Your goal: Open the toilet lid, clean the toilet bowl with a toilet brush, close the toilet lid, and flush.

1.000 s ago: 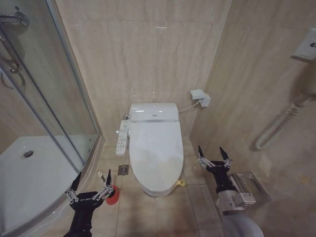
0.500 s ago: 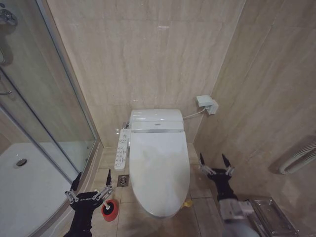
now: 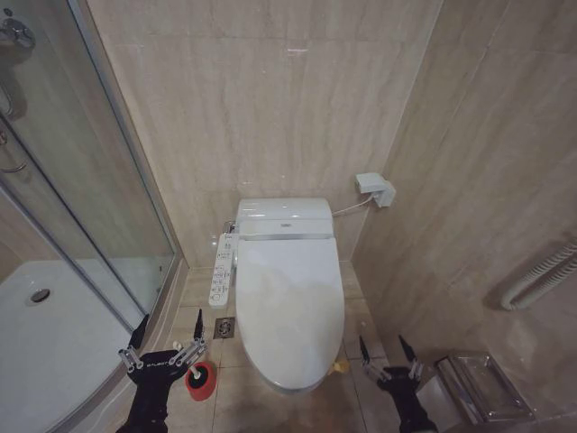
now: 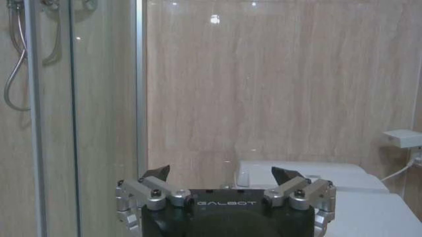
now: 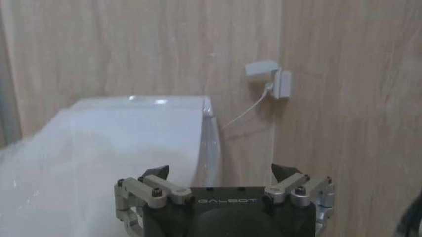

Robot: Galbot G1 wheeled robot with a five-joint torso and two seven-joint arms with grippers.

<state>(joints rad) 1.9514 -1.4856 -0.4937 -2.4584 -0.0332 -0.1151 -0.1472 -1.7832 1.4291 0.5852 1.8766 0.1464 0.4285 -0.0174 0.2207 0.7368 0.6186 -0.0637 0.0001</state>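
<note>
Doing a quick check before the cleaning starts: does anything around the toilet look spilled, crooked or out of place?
Nothing stands out. The toilet lid lies shut and straight, the button panel sits along its side, and the red holder cup stands upright on the floor by the left end effector. The floor tiles look dry.

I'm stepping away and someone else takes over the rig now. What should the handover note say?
Left gripper: fingers open, empty, by the shower edge, well above the red holder cup on the floor.
Right gripper: fingers open, empty, low to the right of the toilet, near its front.
Toilet lid: shut flat; yellow tag on the floor by the toilet's front right base. Button panel on the toilet's left side.
Toilet brush: in the red cup, white handle up.
Done: nothing yet on the toilet.
Left: open the lid, brush the bowl, close the lid, flush.
</note>
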